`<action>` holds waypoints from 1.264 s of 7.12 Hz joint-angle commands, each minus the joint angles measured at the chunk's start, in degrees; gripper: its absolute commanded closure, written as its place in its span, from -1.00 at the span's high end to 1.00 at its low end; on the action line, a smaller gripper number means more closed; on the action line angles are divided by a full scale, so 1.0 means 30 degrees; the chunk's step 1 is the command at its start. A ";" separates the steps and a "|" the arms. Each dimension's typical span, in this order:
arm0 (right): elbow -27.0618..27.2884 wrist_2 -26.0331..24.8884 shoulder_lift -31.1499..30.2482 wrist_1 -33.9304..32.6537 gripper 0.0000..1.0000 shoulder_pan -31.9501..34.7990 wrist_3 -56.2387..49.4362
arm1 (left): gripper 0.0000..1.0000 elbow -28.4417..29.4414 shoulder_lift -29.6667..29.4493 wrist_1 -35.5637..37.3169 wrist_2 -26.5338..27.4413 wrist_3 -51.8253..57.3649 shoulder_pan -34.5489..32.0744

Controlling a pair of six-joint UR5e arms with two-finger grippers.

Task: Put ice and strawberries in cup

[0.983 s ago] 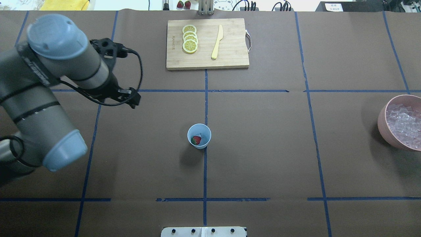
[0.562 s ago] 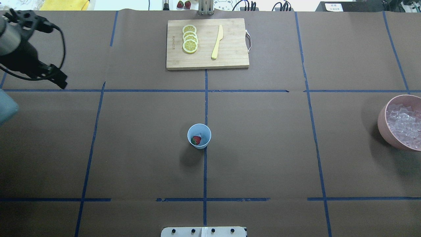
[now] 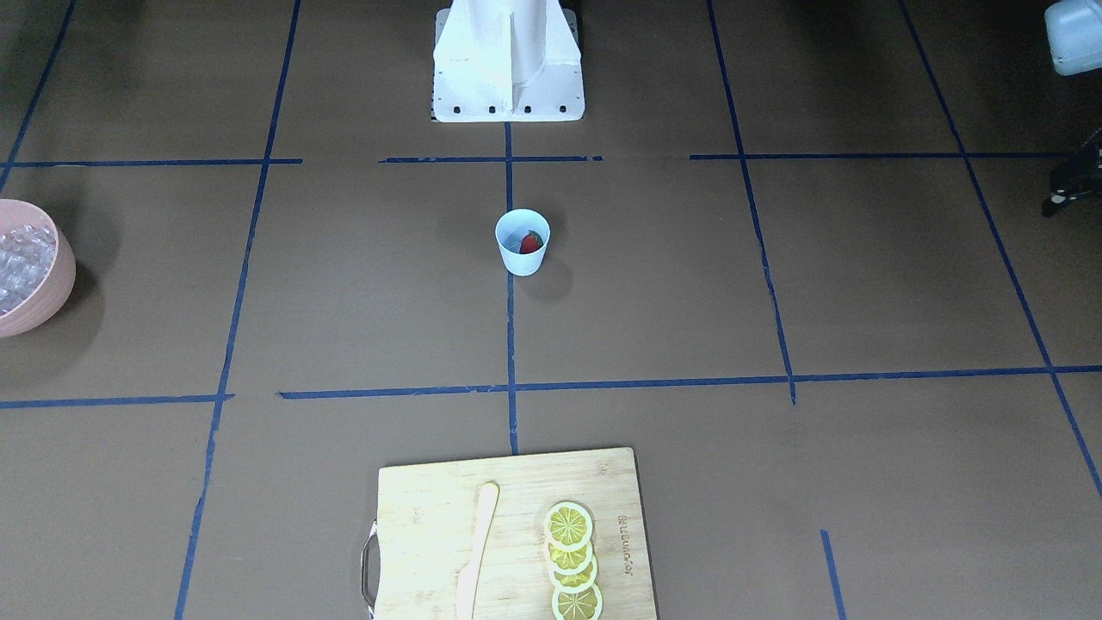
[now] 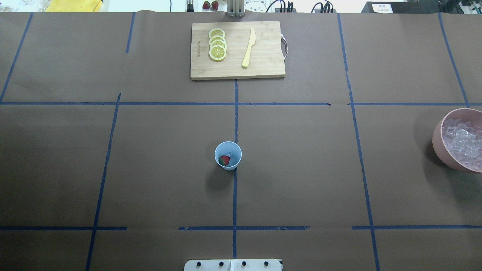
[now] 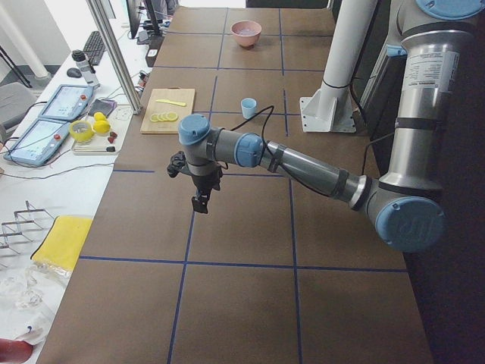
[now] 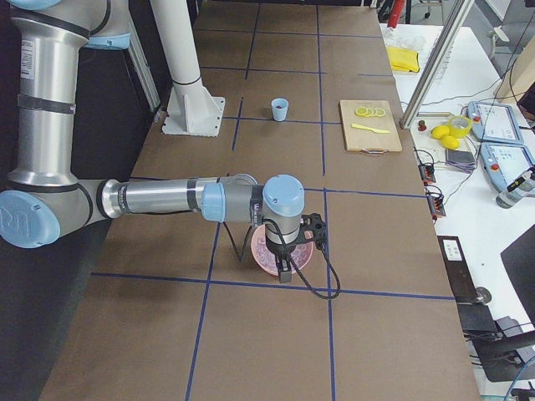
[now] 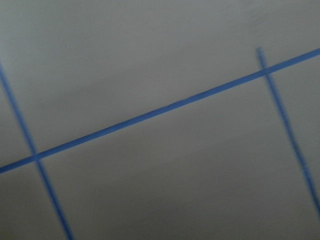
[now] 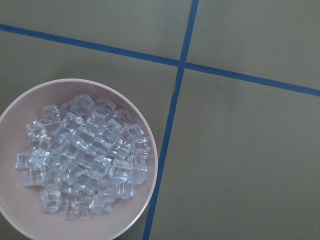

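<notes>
Pale light-blue tapered cup (image 4: 228,156), without handle, stands upright and open-mouthed, well apart from the pink bowl (image 8: 127,212), on the robot's left of it. One small red strawberry (image 4: 224,160) with a green top lies inside the cup against its wall. Clear, glassy ice cubes (image 8: 85,157) lie heaped loosely in the bowl; whether any lies in the cup cannot be told.

table (image 4: 301,169): brown paper cover, divided by a blue tape (image 4: 235,113) grid. seen from overhead, cup (image 4: 233,148) stands near centre, cutting board (image 4: 267,56) at 12 o'clock, pink bowl (image 4: 438,145) at 3 o'clock, white base plate (image 4: 233,265) at 6 o'clock.
</notes>
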 commanded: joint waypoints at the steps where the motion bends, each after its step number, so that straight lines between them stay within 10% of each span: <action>1: 0.0012 0.0000 0.0001 0.0000 0.98 -0.0010 0.0000 | 1.00 0.0391 0.1423 0.0001 -0.0797 0.1021 -0.1986; 9: 0.0041 0.0000 0.0001 0.0000 0.98 0.0019 0.0000 | 1.00 0.1563 0.2481 0.0001 -0.0650 0.0962 -0.3369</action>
